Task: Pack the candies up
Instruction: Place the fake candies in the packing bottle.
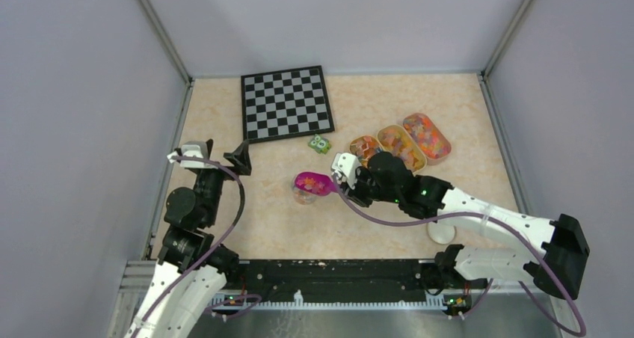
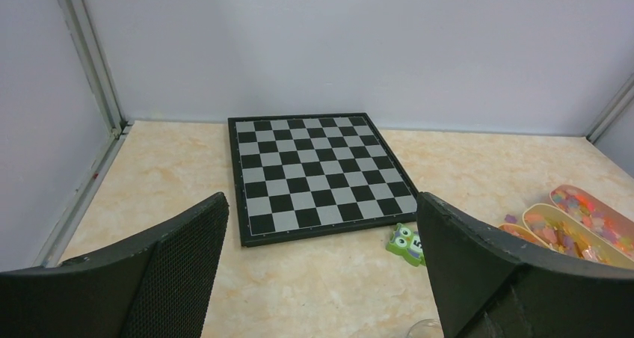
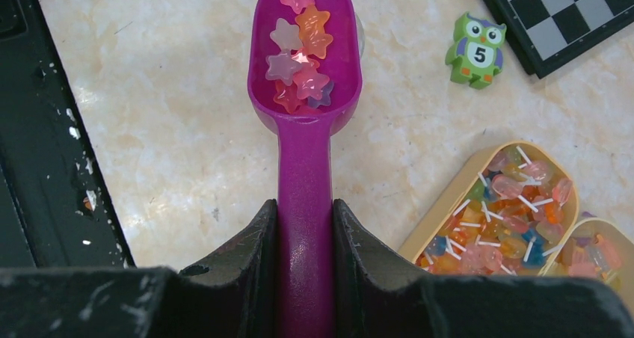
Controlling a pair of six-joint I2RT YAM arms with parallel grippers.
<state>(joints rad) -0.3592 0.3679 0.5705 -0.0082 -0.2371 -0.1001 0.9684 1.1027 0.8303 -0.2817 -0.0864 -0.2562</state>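
Right of centre, the right pincer (image 3: pixel 304 207) is closed part-way on the handle of a magenta scoop (image 3: pixel 303 158), both jaws pressed against its sides. The bowl of the scoop carries seven or eight star-shaped candies (image 3: pixel 299 61) in orange, pink and pale purple. It hangs over a clear cup (image 1: pixel 303 197), of which only a sliver of rim shows in the wrist view.

More candies fill three oval beige trays (image 1: pixel 427 135) set side by side at the far right of the desk (image 1: pixel 448 99). The right arm covers their near ends in the top view. One green owl block (image 3: pixel 476 50) marked with a 5 lies between the trays and the near right corner of the single checkerboard (image 1: pixel 285 103). It sits just beside the board and apart from the scoop. One white round piece (image 1: pixel 441 232) sits near the right arm, partly hidden by it.

On the left, the left pincer (image 2: pixel 321 200) is spread as wide as it goes and holds nothing. It faces the checkerboard, above the desk and well apart from the cup.
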